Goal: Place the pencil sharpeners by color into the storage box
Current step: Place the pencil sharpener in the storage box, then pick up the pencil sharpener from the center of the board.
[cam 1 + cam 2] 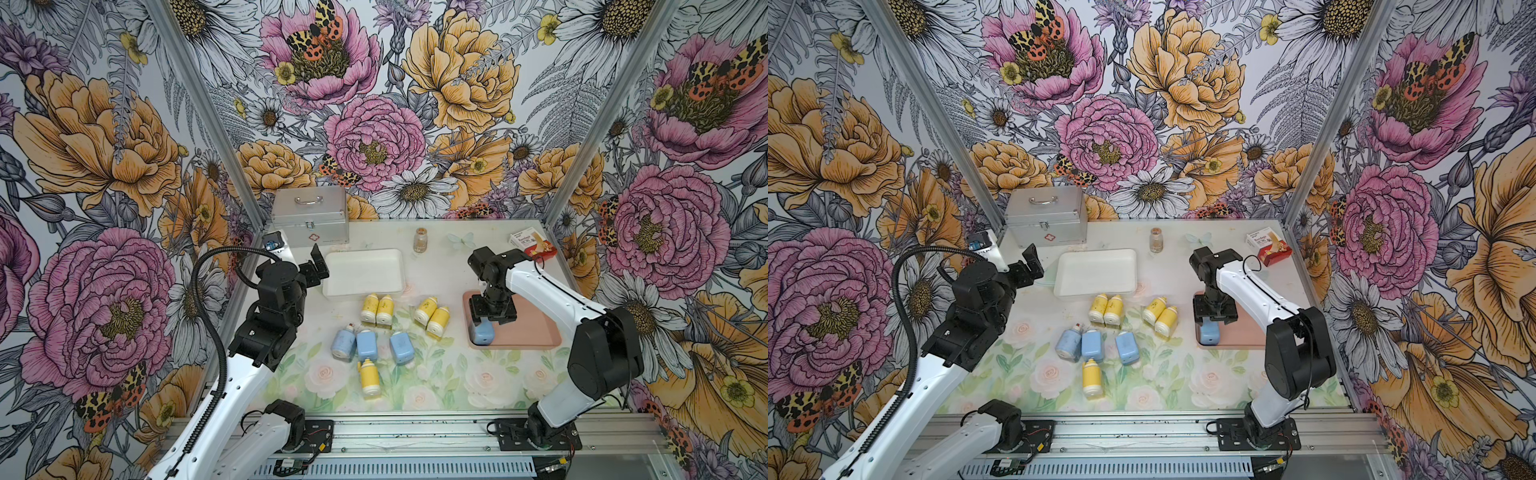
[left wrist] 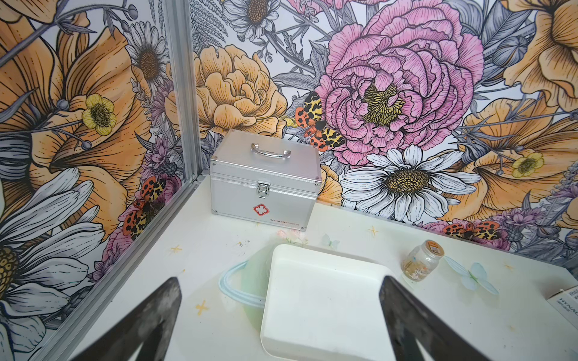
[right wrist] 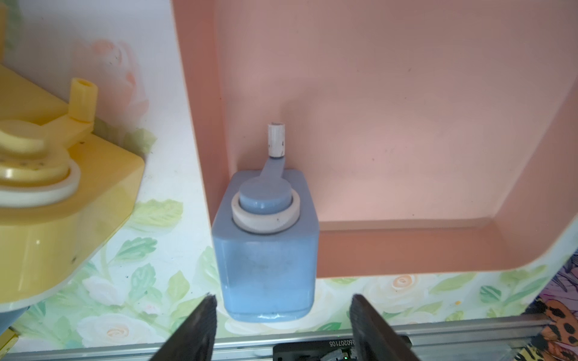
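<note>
Now: right gripper (image 3: 284, 301) jaws parted, one on each side of the upright blue sharpener (image 3: 266, 250), a gap showing on both sides; no grip. Sharpener stands in a corner of the pink tray (image 3: 406, 125), which extends beyond the fingertips. Yellow sharpener (image 3: 62, 203) lies outside the jaws. Left gripper (image 2: 280, 283) jaws spread wide; white tray (image 2: 325, 312) just beyond its fingertips.
</note>
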